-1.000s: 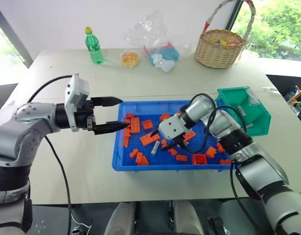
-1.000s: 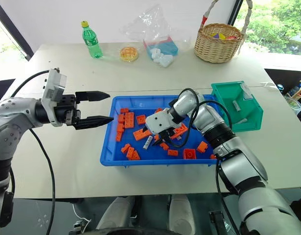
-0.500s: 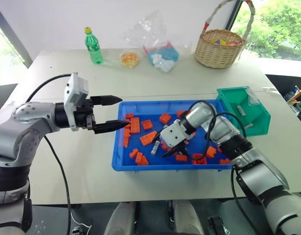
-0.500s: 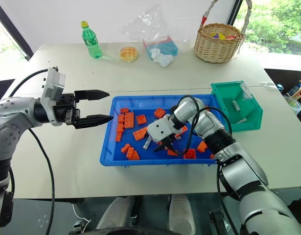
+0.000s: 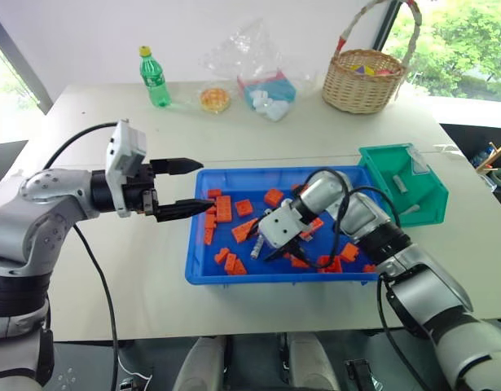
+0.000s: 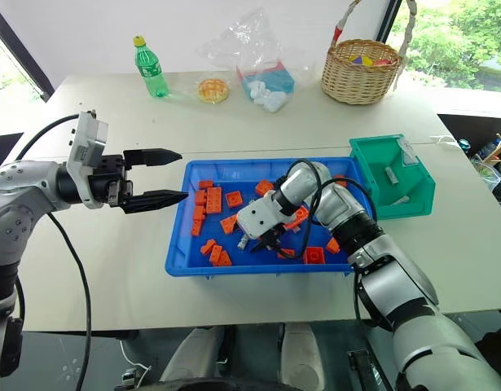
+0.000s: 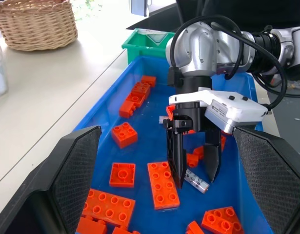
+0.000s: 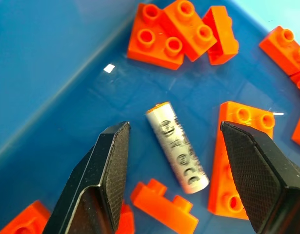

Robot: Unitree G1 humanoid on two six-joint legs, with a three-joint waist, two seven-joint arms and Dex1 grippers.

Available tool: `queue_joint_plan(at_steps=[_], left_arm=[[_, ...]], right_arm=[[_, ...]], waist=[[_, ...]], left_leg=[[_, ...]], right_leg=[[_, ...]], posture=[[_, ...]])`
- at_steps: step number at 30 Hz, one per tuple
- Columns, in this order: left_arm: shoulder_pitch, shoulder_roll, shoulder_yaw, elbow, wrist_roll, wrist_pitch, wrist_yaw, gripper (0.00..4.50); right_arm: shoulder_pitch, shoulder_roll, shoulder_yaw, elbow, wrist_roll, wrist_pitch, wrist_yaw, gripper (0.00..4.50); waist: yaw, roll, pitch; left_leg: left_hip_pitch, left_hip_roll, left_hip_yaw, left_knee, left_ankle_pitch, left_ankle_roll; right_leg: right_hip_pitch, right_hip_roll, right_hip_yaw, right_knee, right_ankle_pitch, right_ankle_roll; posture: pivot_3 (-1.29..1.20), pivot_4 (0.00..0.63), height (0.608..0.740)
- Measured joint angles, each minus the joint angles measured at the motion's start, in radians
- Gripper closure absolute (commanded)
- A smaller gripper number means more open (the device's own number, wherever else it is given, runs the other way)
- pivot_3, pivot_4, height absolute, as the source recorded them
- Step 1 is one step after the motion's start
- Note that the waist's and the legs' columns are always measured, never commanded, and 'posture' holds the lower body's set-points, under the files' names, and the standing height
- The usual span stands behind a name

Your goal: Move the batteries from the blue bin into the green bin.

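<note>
Right hand [image 7: 193, 178], fingers spread wide, straddles a battery [image 8: 177, 147] lying untouched on the blue bin [image 5: 197, 236] floor.

Your right pincer [image 7: 194, 168] stood with its fingers apart on either side of a battery [image 8: 177, 148] lying on the floor of the blue bin [image 5: 203, 269], with bare blue floor between fingers and battery, though orange bricks [image 8: 234, 158] crowded close just beside it. Your left pincer [image 5: 185, 187] hung spread in free air over the table [image 5: 128, 269] at the bin's edge, nothing between its fingers. The green bin [image 5: 421, 204] stood right against the blue bin.
</note>
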Motion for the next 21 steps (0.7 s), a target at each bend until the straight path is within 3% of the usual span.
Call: queue_joint_plan(at_steps=[1,4,7,9,14,21], left_arm=[[0.000,0.000,0.000,0.000,0.000,0.000,0.000,0.00],[0.004,0.000,0.000,-0.001,0.000,-0.001,0.000,0.00],[0.010,0.000,0.000,-0.001,0.000,-0.002,0.001,0.00],[0.010,0.000,0.001,-0.001,0.000,-0.002,0.001,0.00],[0.012,0.001,0.001,-0.002,0.000,-0.002,-0.003,0.00],[0.022,0.016,-0.001,-0.009,-0.007,0.005,-0.043,0.00]], right_arm=[[-0.006,0.003,0.000,0.012,-0.003,-0.005,-0.005,1.48],[-0.015,0.006,0.002,0.035,-0.006,-0.016,-0.011,2.23],[-0.015,0.001,0.007,0.044,-0.005,-0.016,0.007,3.69],[-0.015,-0.002,0.007,0.040,-0.001,-0.009,0.017,4.43],[0.014,-0.012,0.002,-0.022,0.019,0.054,0.029,4.43],[0.093,-0.067,-0.066,-0.290,0.131,0.321,0.033,4.43]], waist=[[0.000,0.000,0.000],[0.000,0.000,0.000],[0.000,0.000,0.000],[0.000,0.000,0.000],[0.001,0.000,0.000],[0.005,0.000,0.000]], left_leg=[[0.000,0.000,0.000,0.000,0.000,0.000],[0.001,0.000,0.000,0.000,0.000,0.000],[0.002,0.000,0.001,0.000,0.000,0.000],[0.002,0.000,0.001,-0.001,0.000,0.000],[0.002,0.001,0.001,-0.001,0.000,0.000],[0.002,0.001,0.001,-0.001,0.000,0.000]], right_leg=[[0.000,0.000,0.000,0.000,0.000,0.000],[0.001,0.000,0.001,0.000,0.000,0.000],[0.001,0.001,0.001,0.000,0.000,0.000],[0.001,0.001,0.001,0.000,0.000,0.000],[0.001,0.001,0.001,0.000,0.000,0.000],[0.001,0.001,0.001,0.000,0.000,0.000]], posture=[[0.00,0.150,0.693],[0.00,0.150,0.693],[0.00,0.150,0.693],[0.00,0.150,0.693],[0.00,0.150,0.693],[0.00,0.150,0.693]])
